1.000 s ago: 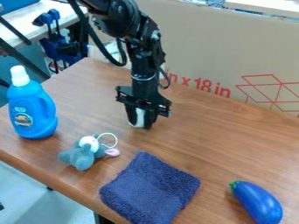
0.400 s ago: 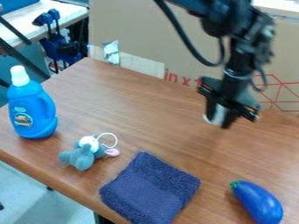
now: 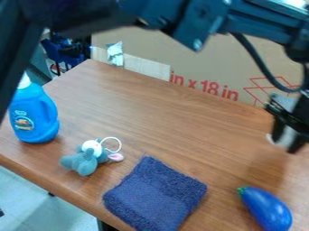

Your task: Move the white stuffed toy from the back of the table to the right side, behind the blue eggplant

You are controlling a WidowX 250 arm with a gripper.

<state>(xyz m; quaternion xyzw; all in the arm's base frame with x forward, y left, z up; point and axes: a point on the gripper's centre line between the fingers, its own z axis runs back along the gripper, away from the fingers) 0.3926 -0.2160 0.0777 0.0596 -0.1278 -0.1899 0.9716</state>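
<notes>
- Claw [image 3: 283,145]: at the right edge of the view, pointing down over the table, closed around the white thing. The two black fingers stand apart by the width of what they grip.
- Table [image 3: 157,113]: brown wood grain, under the claw and stretching away to its left. A soft shadow lies on the wood below the claw.
- Box [image 3: 199,54]: tan, standing upright behind the table, behind and to the left of the claw. It bears red print and red lines, with a pale strip and a shiny silver patch near its left end.
- Arm [image 3: 199,20]: dark, crossing the top of the view from the upper left, then down to the claw.
- Towel [image 3: 156,195]: dark blue, flat on the table, below and left of the claw, well apart from it.
- Bottle [image 3: 33,115]: blue, upright, far left of the claw; the arm covers part of its white cap.
- Eggplant [image 3: 265,210]: blue with a green tip, lying below the claw in the view, to the right of the towel.
- Toy [image 3: 87,160]: grey plush with a white ring, between bottle and towel, far to the claw's left.
- White thing [image 3: 286,136]: between the claw's fingers, held off the table; too blurred and covered to name.
</notes>
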